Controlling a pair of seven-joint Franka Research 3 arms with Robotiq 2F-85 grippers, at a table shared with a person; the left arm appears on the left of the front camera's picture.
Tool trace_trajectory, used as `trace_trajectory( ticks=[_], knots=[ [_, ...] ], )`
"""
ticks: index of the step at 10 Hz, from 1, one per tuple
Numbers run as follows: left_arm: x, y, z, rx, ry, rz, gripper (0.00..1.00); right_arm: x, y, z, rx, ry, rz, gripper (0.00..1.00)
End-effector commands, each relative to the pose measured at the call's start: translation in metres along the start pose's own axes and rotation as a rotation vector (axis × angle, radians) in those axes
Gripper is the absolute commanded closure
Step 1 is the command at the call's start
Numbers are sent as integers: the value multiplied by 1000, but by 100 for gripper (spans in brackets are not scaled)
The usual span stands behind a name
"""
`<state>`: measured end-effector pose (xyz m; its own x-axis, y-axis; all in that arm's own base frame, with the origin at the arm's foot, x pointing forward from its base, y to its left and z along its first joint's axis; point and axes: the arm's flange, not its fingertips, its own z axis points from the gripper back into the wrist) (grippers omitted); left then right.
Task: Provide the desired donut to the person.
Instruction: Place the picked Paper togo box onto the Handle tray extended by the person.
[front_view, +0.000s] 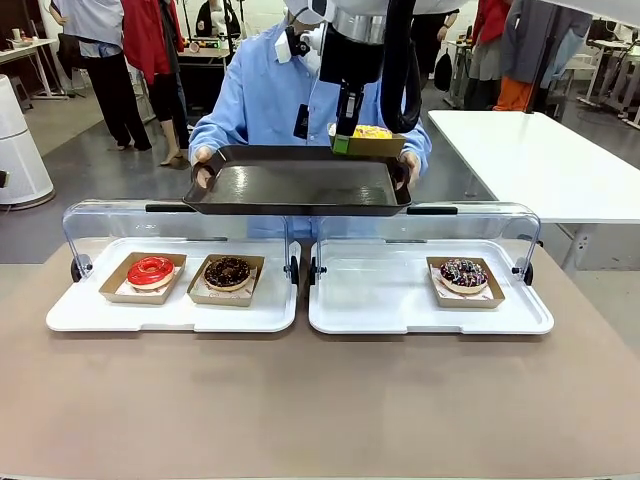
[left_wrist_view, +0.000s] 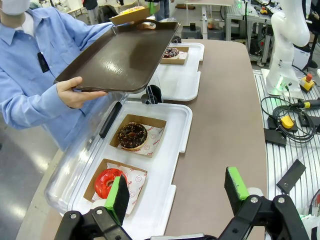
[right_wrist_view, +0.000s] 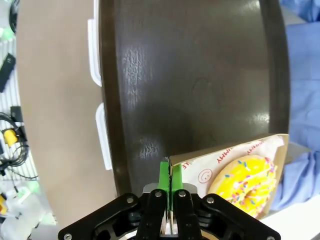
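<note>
Bright, even overhead light, soft glare on the dark tray (front_view: 300, 185) and clear lids (front_view: 110, 216), faint shadows, wide-angle bending at wrist-view edges.

I see the grey-brown table (front_view: 320, 410) carrying two white trays directly on its top: the left tray (front_view: 75, 318) and the right tray (front_view: 380, 295), side by side and nearly touching, with their clear lids (front_view: 180, 215) swung open toward the far edge.

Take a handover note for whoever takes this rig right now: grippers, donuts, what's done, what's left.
Right gripper: shut on the cardboard tray of the yellow sprinkled donut, over the dark brown serving tray held by the person.
Left gripper: open, empty.
Red glazed donut, chocolate donut, dark sprinkled donut: in white display trays.
Done: pickup, carry.
Left: set down, release.
</note>
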<state>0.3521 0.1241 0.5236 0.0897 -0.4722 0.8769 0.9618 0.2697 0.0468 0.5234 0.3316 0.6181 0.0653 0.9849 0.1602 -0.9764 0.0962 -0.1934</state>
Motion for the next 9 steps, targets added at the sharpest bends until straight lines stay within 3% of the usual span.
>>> trace_trajectory(
  ticks=[1, 9],
  knots=[
    [1, 0, 1, -1, -11, -5, 0, -5, -9, -7, 38, -12, -36, 98],
    [1, 0, 1, -1, -11, -5, 0, -19, -9, -55, 125, -17, -37, 98]
  ],
)
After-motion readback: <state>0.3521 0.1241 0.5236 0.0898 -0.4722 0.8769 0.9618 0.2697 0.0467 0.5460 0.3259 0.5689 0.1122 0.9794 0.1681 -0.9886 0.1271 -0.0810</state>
